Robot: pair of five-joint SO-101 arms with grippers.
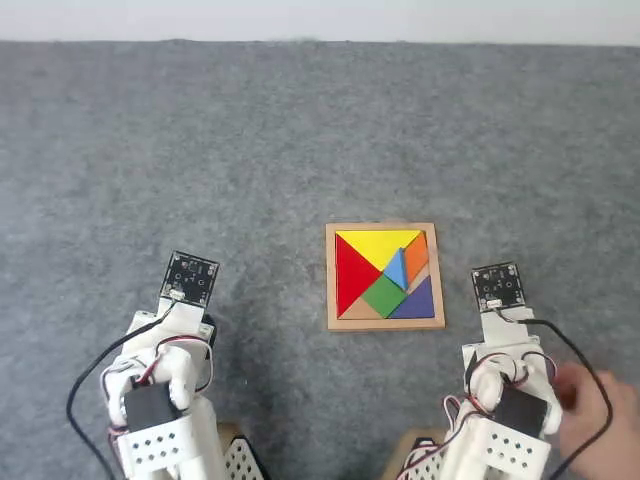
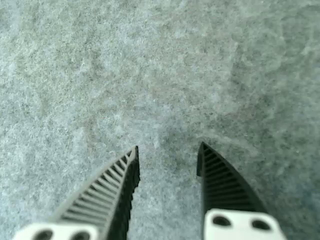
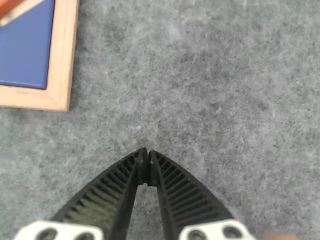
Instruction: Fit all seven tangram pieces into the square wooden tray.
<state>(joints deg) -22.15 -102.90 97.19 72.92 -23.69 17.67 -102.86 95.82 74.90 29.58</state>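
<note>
**A:** The tray [image 1: 385,324] sits right of the surface's middle, toward the near edge, and lies between your two arms. Red [image 1: 350,275], yellow [image 1: 380,245], green [image 1: 383,296] and purple [image 1: 420,300] look flat inside it.

**B:** And blue [image 1: 397,270]? It seems propped up in the middle rather than seated, though I can't be sure from above.

**A:** Same read here. Bare wood shows at the tray's near left corner, and there's a sliver of it beside orange [image 1: 417,255]. I count six colours and can't find a seventh.

**B:** So I'd judge you're late in the job, at the tidy-up step. How are the claws?

**A:** Your left claw [image 2: 167,155] is spread over bare carpet [image 2: 160,60], well apart from the tray. Your right claw [image 3: 148,152] is pinched together on nothing, low over the carpet near the tray's near right corner.

**B:** For the next move, you'd likely spread the right claw, come in over the rim and work blue toward that gap.

**A:** Go gently. The fit is tight, and orange is right beside it.
</note>
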